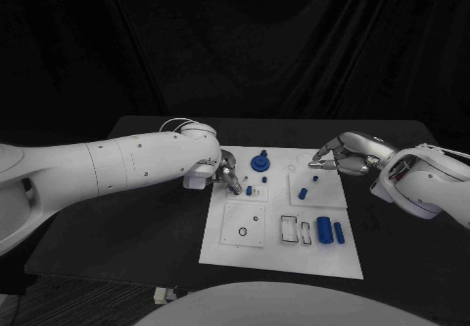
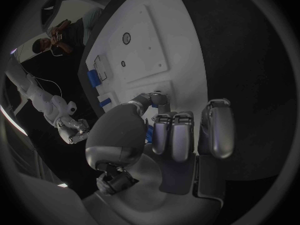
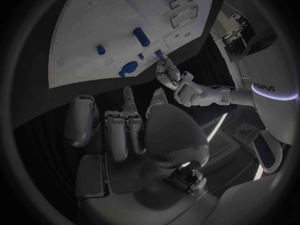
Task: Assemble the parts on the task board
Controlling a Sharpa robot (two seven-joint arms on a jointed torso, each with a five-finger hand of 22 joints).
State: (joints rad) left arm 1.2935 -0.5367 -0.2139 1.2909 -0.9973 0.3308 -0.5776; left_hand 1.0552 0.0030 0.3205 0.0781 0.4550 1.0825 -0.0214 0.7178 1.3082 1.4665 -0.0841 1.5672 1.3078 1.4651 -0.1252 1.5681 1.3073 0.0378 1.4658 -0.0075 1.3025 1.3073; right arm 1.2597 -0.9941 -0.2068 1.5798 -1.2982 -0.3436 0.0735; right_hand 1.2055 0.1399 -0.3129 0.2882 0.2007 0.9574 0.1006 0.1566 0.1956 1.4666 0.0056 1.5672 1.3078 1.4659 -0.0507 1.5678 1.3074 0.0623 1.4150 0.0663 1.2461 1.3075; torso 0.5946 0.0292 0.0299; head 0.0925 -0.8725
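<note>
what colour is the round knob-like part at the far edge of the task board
Blue. The knob-like part stands out against the white task board, clearest in the head view.

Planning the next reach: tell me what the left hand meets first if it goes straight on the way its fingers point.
Probably the small blue upright part on the white task board. The left hand has its fingertips right beside it; depth is unclear, and contact cannot be told.

black table point(image 1: 147, 224), white task board point(image 1: 279, 255) on it
</note>
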